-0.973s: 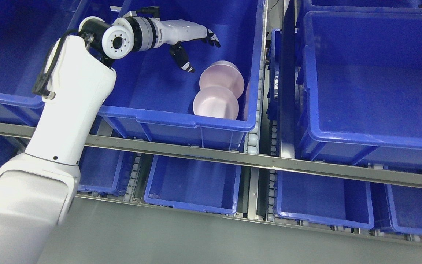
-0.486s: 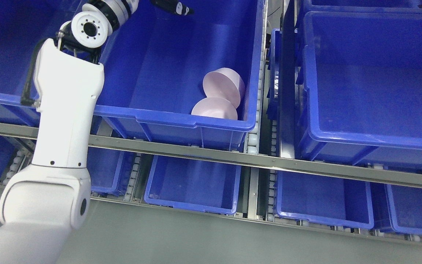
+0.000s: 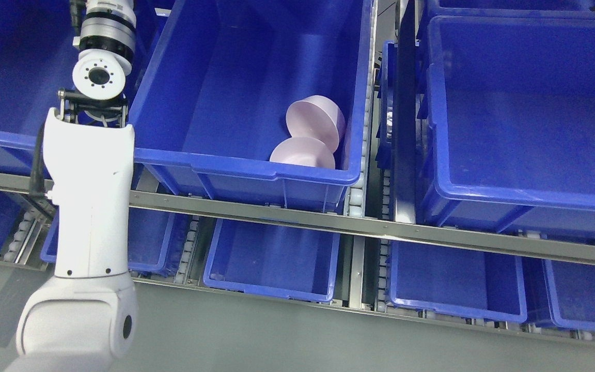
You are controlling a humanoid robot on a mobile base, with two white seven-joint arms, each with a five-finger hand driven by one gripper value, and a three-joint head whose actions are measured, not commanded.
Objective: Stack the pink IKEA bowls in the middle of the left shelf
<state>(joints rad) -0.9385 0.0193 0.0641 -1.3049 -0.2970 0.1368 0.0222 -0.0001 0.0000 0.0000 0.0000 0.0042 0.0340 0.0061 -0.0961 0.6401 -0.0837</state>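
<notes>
**Q:** Position of the task items?

**A:** Found inside the large blue bin (image 3: 246, 168), close to its front right corner. Counted as two: an upper pink bowl (image 3: 314, 123), tipped on its side and near the right wall, and a lower pink bowl (image 3: 302, 153), partly hidden behind the front rim. Touching, but not nested squarely. Consistent either with a stack gone crooked or with bowls yet to be nested; not decidable here.

**Q:** State of the robot hand?

**A:** Cannot tell. Only the left arm (image 3: 91, 206) visible, rising along the bin's left wall and cut off at the top edge at the wrist. Right arm not shown.

**Q:** Other containers?

**A:** Right-hand bin (image 3: 525, 196) and the lower bins (image 3: 271, 294): no contents visible.

**Q:** Likely faults from here?

**A:**
- Rolling or sliding of the tipped bowl, caused by its round side and poor seating on the lower one.
- Blocked finger access, caused by closeness to the right wall and front rim.
- Shifting of the bin along the rollers (image 3: 355, 199), caused by a knock from the arm against the left wall.
- Misjudged grip on the lower bowl, caused by the rim hiding its base.
</notes>
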